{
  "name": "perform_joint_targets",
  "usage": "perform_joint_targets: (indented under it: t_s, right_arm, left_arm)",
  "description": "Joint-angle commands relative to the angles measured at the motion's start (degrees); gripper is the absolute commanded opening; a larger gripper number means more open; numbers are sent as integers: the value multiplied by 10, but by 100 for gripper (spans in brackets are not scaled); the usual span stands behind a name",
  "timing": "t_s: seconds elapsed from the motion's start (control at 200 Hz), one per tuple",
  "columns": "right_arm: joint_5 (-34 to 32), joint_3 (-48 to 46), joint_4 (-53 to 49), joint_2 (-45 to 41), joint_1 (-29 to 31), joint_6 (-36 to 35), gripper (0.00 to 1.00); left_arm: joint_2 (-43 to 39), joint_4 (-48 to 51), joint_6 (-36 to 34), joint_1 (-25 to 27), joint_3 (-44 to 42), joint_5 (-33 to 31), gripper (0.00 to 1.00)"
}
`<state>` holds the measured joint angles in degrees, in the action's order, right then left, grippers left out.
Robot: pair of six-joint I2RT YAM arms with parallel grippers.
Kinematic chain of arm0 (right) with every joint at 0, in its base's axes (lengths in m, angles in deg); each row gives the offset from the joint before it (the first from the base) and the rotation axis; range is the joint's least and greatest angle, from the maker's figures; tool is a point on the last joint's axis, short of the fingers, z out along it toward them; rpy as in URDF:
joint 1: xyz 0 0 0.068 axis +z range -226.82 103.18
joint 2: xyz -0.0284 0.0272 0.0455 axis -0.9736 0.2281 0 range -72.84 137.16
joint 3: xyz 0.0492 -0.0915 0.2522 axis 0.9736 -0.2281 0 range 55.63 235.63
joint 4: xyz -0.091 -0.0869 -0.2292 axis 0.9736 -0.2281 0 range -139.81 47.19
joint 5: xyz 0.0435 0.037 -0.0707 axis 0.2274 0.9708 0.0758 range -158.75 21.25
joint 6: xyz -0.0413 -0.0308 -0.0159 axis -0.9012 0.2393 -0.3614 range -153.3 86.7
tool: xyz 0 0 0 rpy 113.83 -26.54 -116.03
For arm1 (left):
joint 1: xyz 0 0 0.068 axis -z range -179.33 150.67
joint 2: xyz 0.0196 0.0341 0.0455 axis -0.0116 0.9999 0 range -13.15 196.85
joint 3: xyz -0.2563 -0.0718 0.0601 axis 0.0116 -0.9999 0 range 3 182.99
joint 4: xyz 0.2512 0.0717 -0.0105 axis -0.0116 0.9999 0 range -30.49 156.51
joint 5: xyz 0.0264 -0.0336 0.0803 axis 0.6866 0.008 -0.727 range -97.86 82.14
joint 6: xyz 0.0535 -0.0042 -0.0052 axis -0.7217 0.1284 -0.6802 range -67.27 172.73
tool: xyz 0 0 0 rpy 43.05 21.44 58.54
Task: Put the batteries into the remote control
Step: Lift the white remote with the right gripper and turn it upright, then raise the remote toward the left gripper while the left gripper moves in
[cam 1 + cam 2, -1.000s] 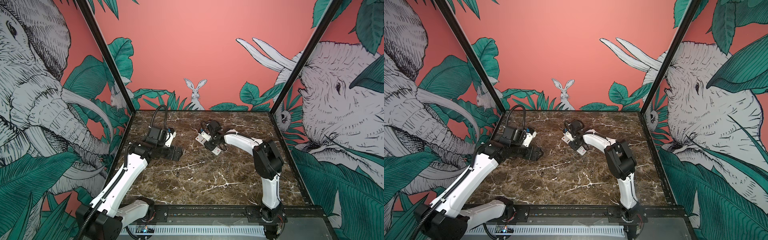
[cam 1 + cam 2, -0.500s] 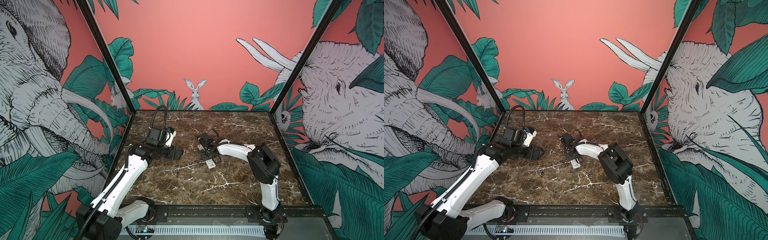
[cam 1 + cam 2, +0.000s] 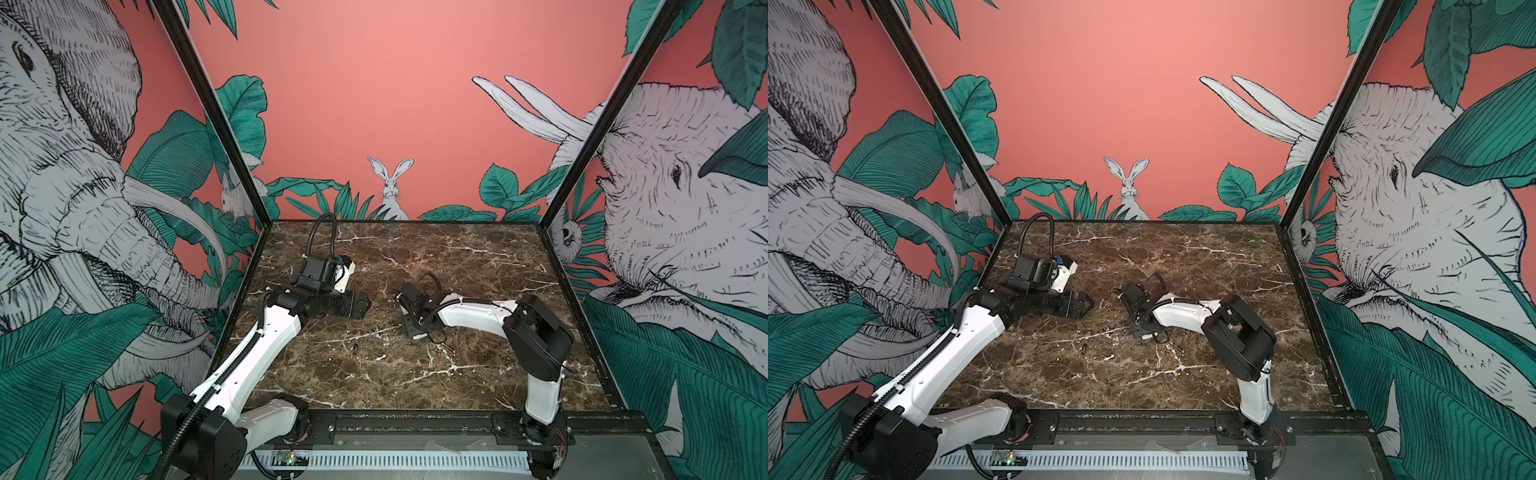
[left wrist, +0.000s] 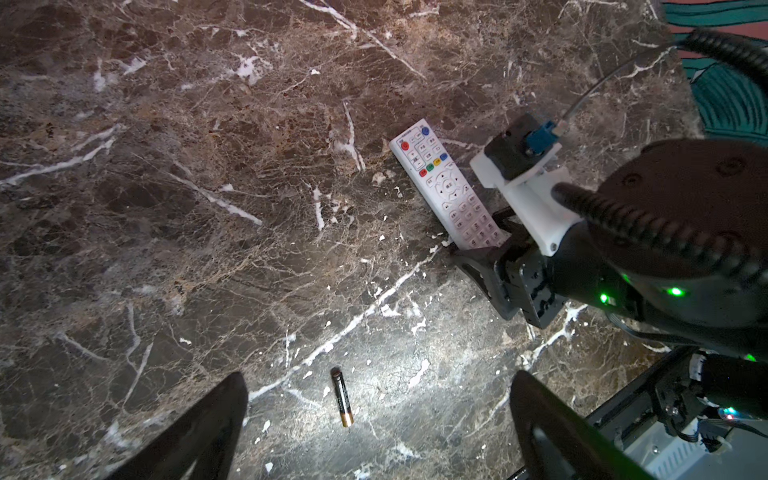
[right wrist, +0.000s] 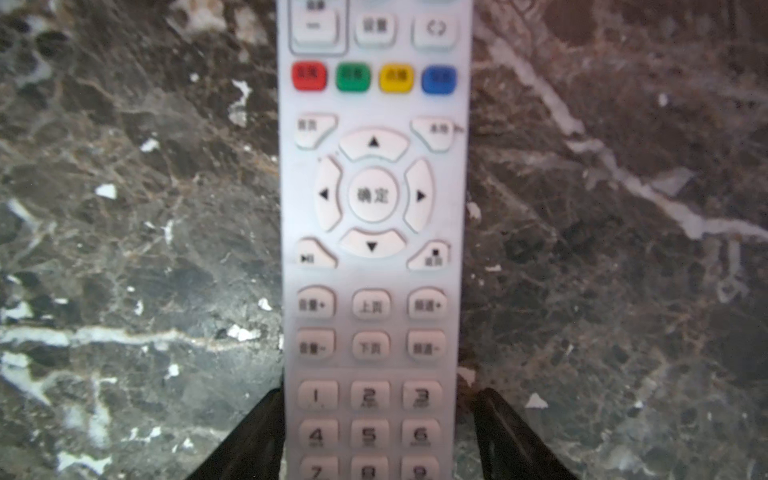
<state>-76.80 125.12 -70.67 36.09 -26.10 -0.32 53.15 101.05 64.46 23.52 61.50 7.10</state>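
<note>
Flat on table [image 4: 166,208], keys up, remote [image 4: 446,187], number end lying between fingers of right gripper [image 5: 380,390]; left of that gripper and nearer the front edge, battery [image 3: 355,348], lying on table before left gripper [image 3: 365,305], grippers side by side mid-table.

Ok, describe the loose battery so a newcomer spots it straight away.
Start at the brown marble table. Just toward the front rail from the open left claw lies the battery, alone on bare stone. It is a pencil-thin black cylinder with a gold end, far shorter than the white buttoned remote control.
</note>
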Motion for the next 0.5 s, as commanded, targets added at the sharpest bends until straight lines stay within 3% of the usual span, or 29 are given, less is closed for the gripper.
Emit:
perform_joint_targets:
  t_s: [0.0, 0.075, 0.2, 0.495]
  right_arm:
    - [-27, -16, -29, -4, 13, 11, 57]
    - [-25, -17, -29, -5, 15, 10, 47]
    - [-8, -23, -8, -22, 14, -13, 40]
    - [124, -130, 186, -206, 11, -86, 38]
  left_arm:
    - [7, -20, 13, 2, -8, 19, 100]
    - [11, -30, 17, 2, -10, 30, 100]
    - [5, -65, 21, 2, -32, 53, 100]
    - [-39, -232, 77, 2, -106, 148, 99]
